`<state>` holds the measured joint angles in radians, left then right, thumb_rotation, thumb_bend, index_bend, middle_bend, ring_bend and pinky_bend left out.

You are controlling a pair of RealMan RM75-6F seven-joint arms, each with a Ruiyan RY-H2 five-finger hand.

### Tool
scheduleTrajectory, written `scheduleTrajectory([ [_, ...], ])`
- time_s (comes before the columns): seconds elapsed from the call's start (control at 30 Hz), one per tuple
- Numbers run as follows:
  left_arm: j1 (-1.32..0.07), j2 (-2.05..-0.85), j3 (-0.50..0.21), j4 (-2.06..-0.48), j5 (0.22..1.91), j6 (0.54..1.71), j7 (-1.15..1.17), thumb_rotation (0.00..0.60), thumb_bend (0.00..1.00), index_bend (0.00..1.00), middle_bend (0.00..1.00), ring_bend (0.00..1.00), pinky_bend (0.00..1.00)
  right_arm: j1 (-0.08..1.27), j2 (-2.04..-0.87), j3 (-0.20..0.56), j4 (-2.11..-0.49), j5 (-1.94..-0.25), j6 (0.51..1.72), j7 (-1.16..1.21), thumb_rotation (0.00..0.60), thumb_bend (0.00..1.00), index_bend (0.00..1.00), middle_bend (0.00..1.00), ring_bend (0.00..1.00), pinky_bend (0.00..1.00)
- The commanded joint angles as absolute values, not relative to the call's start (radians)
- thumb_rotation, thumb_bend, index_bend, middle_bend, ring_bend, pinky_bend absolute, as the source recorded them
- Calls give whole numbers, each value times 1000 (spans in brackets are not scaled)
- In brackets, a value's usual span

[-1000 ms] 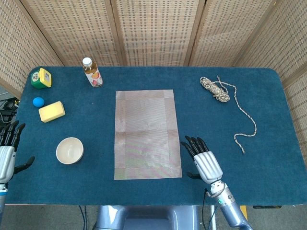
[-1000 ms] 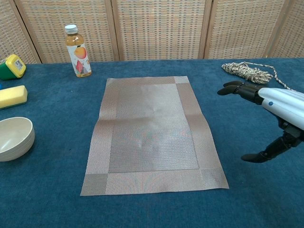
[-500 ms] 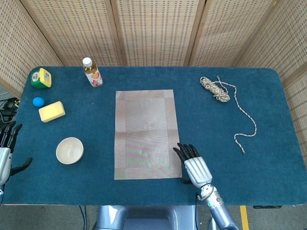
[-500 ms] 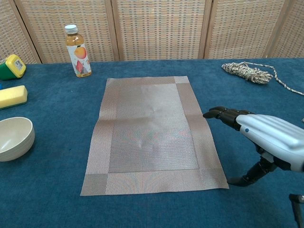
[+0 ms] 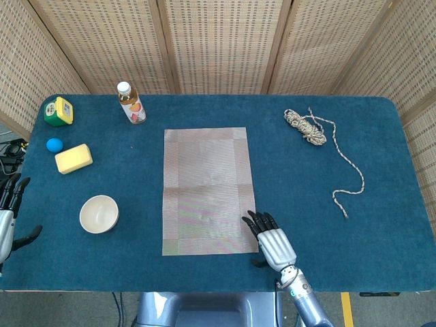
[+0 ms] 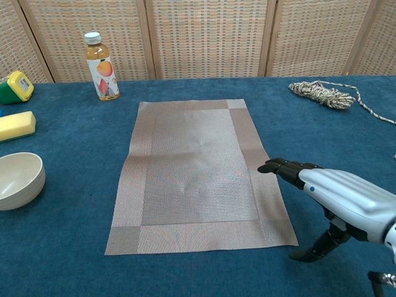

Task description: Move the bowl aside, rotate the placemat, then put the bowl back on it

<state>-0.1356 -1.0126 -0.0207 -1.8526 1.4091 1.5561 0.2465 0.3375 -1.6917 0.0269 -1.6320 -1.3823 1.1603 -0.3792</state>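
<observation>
The right robot hand (image 5: pixel 270 240) has slid left along the table's (image 5: pixel 381 170) front edge; its fingertips (image 6: pixel 270 166) now overlap the mat's (image 5: pixel 208 191) right border. The bowl (image 5: pixel 99 214) sits off the mat, near the front-left corner. The left robot hand (image 5: pixel 8 212) hangs spread and empty off the left edge; the right is flat, fingers extended, holding nothing.

The right hand (image 6: pixel 337 201) has a smooth, silvery-white ridged shell over its back, black fingers (image 6: pixel 281 167) and a black thumb, with a small blue dot on the shell near the knuckles. In the head view its wrist narrows to a grey-blue forearm bearing a small green light. The left hand (image 5: pixel 8 218), at the desk's left edge, shows the same black fingers on a pale grey-white body.
</observation>
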Motion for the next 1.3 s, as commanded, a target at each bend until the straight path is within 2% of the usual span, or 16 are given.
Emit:
scheduleTrajectory([
  [0.03, -133, -996, -23, -1863, 1398, 1542, 231, 600, 220, 0, 0, 0, 0, 342, -1701, 26, -1617, -1390, 1156, -350, 600, 74, 93, 0, 0, 0],
  [0.4, -129, -973, -30, -1875, 1390, 1509, 218, 600, 221, 0, 0, 0, 0, 362, -1742, 39, -1547, -1383, 1138, -315, 600, 172, 93, 0, 0, 0],
  [1.07, -117, -971, -43, -1879, 1411, 1504, 201, 600, 222, 0, 0, 0, 0, 377, -1825, 59, -1396, -1372, 1154, -331, 600, 184, 74, 0, 0, 0],
  [1.13, -116, -971, -42, -1879, 1414, 1503, 201, 600, 222, 0, 0, 0, 0, 377, -1833, 60, -1383, -1379, 1163, -328, 600, 215, 74, 0, 0, 0],
  [1.3, -118, -972, -41, -1878, 1413, 1491, 205, 600, 222, 0, 0, 0, 0, 382, -1844, 55, -1349, -1417, 1186, -303, 600, 422, 75, 0, 0, 0],
])
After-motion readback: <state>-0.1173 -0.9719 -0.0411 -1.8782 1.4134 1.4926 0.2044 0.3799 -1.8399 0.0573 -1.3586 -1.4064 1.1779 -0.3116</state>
